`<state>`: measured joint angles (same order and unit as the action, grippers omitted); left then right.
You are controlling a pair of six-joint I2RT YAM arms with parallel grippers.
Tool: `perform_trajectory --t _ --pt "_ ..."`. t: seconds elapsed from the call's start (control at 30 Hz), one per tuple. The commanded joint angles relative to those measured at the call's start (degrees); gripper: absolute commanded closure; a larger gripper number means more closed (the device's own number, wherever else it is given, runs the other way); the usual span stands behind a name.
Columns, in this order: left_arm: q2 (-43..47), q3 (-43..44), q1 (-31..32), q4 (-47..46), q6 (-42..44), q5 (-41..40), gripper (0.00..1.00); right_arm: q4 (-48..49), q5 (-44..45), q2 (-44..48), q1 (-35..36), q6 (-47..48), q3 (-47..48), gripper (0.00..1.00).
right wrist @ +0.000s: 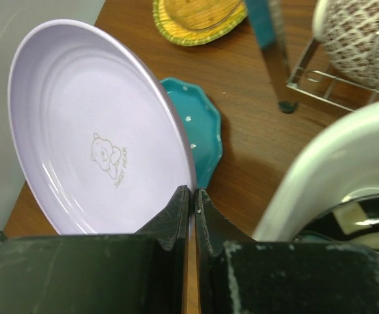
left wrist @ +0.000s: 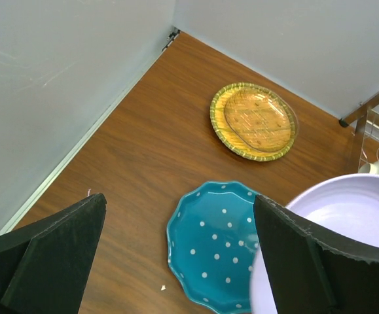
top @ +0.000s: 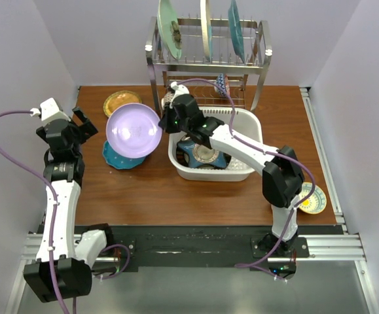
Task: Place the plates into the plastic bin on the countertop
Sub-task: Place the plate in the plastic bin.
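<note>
Tilting lavender plate (top: pixel 133 129) (right wrist: pixel 91 137) (left wrist: pixel 366 209): held up off the wood on a slant, just left of the plastic bin and outside it; its near edge overlaps the blue dotted plate in the top view; a small bear print sits in its middle.
Right gripper (top: pixel 163 125) (right wrist: pixel 190 196): jaws pinched tight on the lavender plate's right rim, with the arm reaching over the bin's far-left corner.
Blue dotted plate (top: pixel 120 159) (left wrist: pixel 218 242) (right wrist: pixel 202 124): flat on the countertop, partly under the lavender plate, left of the bin.
Amber patterned plate (top: pixel 120 101) (left wrist: pixel 254 121) (right wrist: pixel 196 16): flat on the countertop at far left, apart from the other two plates.
Plastic bin (top: pixel 209 175) (right wrist: pixel 333 170): white tub on the countertop, right of centre, in front of the wire rack.
Blue star-shaped plate (top: pixel 189 152): lying inside the bin, partly hidden by the right arm.
Left gripper (top: pixel 86 124) (left wrist: pixel 179 203): fingers spread wide with nothing between them, hovering at the left edge above the blue dotted plate's side.
Countertop (top: pixel 176 196): reddish-brown wood grain.
Wire rack (top: pixel 205 62): at the far edge, with three large plates standing on edge in its top tier.
Small saucer (top: pixel 312 198): yellow centre, near right, partly behind the right arm.
</note>
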<state>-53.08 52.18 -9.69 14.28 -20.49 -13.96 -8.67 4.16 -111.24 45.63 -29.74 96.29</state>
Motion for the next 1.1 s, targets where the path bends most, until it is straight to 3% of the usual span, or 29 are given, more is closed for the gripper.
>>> perform_trajectory --t 0.0,1.07 --pt "-1.76 1.78 -0.24 -1.98 -0.95 -0.02 0.00 2.16 0.94 5.68 -2.82 0.12 -1.97 1.00" --pt "-9.85 0.46 -0.24 -0.93 -2.89 5.78 0.00 0.32 -0.21 21.06 -17.76 0.64 -17.10 1.00"
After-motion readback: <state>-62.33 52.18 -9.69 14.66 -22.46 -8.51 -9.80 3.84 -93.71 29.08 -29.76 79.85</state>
